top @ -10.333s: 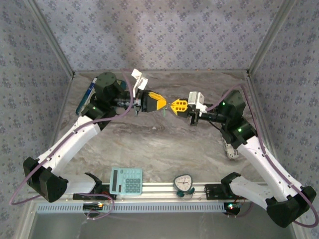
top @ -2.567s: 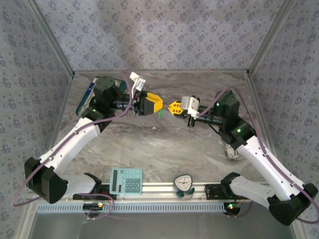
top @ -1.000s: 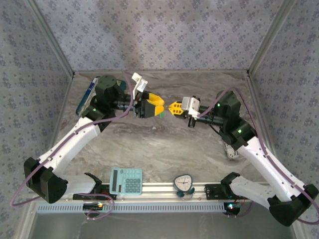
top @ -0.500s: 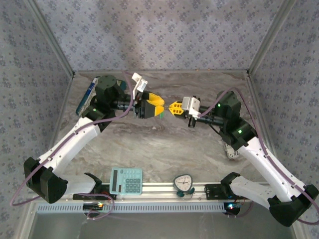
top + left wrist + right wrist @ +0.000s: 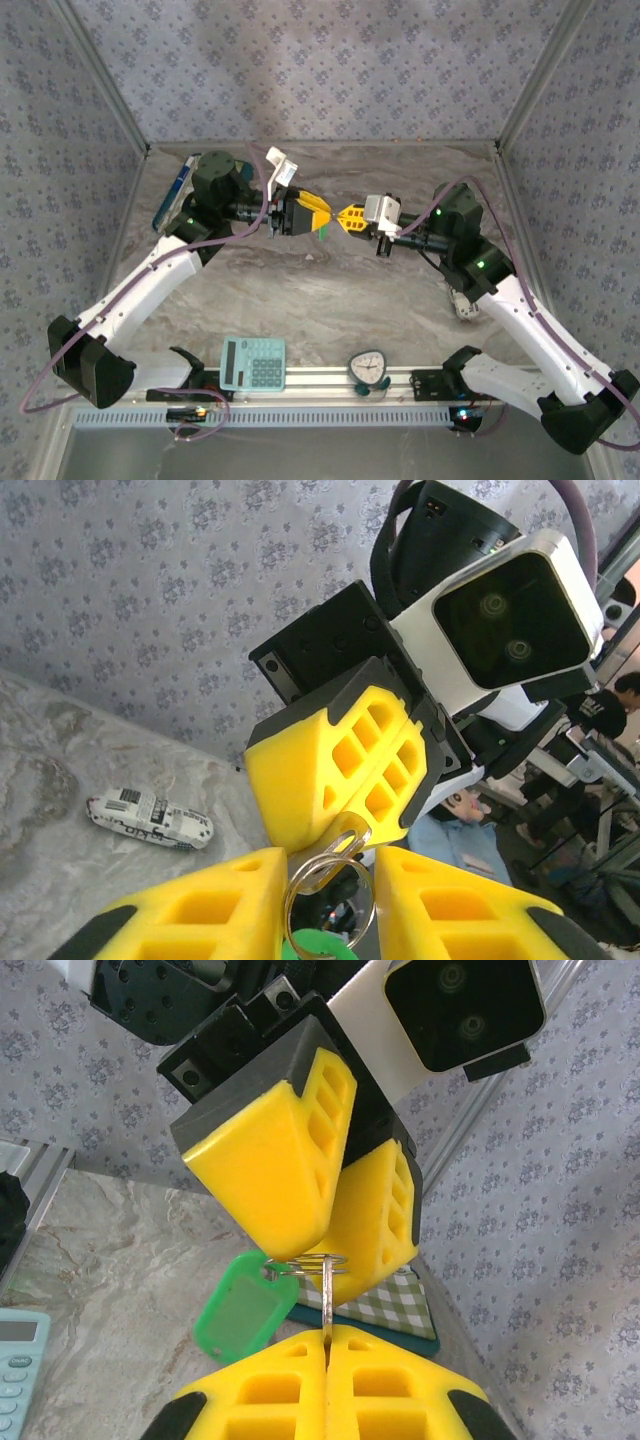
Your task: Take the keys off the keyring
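Note:
Both grippers meet in mid-air above the middle of the table. My right gripper [image 5: 346, 215] [image 5: 327, 1332] is shut on the blade of a metal key [image 5: 326, 1295], which hangs on the wire keyring [image 5: 318, 1263] [image 5: 322, 862]. My left gripper [image 5: 317, 213] [image 5: 330, 868] has its yellow fingers closing around the keyring, still partly open. A green plastic tag [image 5: 240, 1310] [image 5: 322, 233] [image 5: 320, 948] dangles from the ring below the left fingers.
A teal calculator [image 5: 252, 363] and a small round clock [image 5: 368, 368] lie by the front rail. A white labelled object [image 5: 465, 303] [image 5: 150, 820] rests at the right. A checkered book [image 5: 390, 1300] lies at the back left.
Over the last second the left gripper's fingers have narrowed around the keyring. The right gripper has stayed shut on the key, and both arms have barely moved.

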